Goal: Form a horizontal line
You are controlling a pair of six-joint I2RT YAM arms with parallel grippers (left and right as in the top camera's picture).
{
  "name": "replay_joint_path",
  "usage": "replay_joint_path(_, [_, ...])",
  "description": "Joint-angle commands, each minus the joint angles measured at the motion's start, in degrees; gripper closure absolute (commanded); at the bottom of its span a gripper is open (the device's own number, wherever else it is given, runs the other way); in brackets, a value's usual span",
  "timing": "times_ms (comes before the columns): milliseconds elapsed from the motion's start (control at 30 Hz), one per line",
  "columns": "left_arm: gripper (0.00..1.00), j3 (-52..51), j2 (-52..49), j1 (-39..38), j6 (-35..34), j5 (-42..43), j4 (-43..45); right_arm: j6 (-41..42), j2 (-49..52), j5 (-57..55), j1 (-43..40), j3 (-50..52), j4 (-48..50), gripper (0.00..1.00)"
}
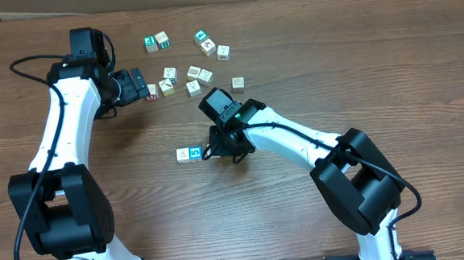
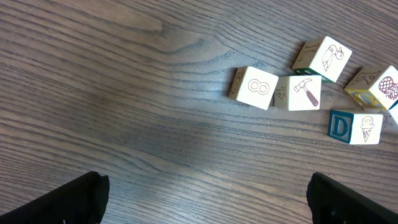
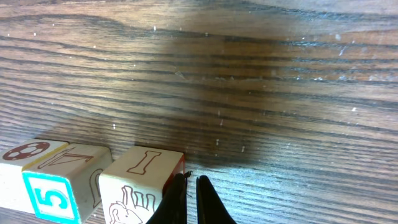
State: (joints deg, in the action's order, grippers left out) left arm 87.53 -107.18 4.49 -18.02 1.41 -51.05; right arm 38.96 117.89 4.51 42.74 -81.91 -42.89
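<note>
jaws, right closed beside cube (image 3: pixel 137 177), left spread

Cube row (image 1: pixel 190 154) in front; scattered cubes (image 1: pixel 194 71) behind.

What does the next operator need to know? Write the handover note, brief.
Left gripper: open, empty, over bare table beside the loose cubes.
Right gripper: shut, holding nothing, tips at the right side of the I cube.
Done: three cubes in a row: ball cube, 5 cube, I cube.
Left: bring a fourth whitish cube from the loose cubes and set it next to the I cube. Probably also check that the I cube sits flush with the 5 cube.
</note>
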Motion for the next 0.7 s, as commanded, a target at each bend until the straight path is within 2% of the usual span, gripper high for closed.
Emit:
replay_joint_path(0, [0.0,0.52,-0.39,-0.39,0.02,-0.35,0.15,0.37,-2.14,0.79,0.07,0.22,0.48,0.96])
replay_joint_path(167, [0.0,0.52,-0.39,-0.39,0.02,-0.37,0.15,3.32,-2.14,1.25,0.07,0.22,0.44,0.96])
replay_joint_path(667, [0.0,0.52,-0.39,-0.37,0.02,-0.35,0.13,3.23,-2.14,2.25,0.07,0.22,0.85,0.96])
